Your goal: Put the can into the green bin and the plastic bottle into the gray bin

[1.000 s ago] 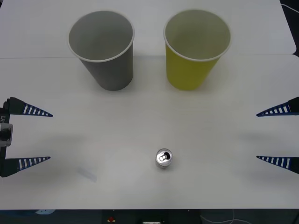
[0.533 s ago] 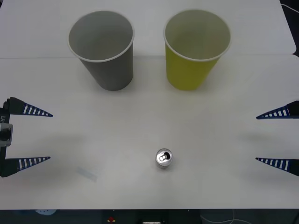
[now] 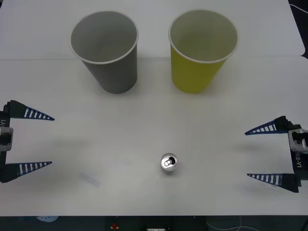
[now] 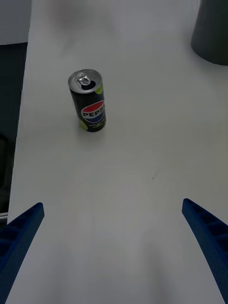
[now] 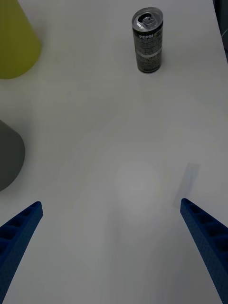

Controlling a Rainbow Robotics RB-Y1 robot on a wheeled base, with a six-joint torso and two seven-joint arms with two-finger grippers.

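Note:
A tiny can [image 3: 168,162] with a silver top stands upright near the table's front edge, about midway between my grippers. The right wrist view shows the can [image 4: 89,101] as dark with yellow-green marks; it also appears in the left wrist view [image 5: 148,40]. At the back stand the gray bin [image 3: 108,53] on the left and the green bin [image 3: 199,53] on the right, both upright. My right gripper [image 3: 247,154] is open, level with the can and well to its right. My left gripper [image 3: 52,141] is open at the left edge. The plastic bottle is out of view.
The white table [image 3: 154,110] has bare room between the cups and the can. A faint pale strip [image 3: 89,179] lies flat near the front left. The table's front edge runs just below the can. Part of the gray bin [image 4: 211,33] shows beyond the can.
My right gripper has moved inward from the right edge toward the can and slightly nearer the front. The left gripper, the can and both cups have stayed put.

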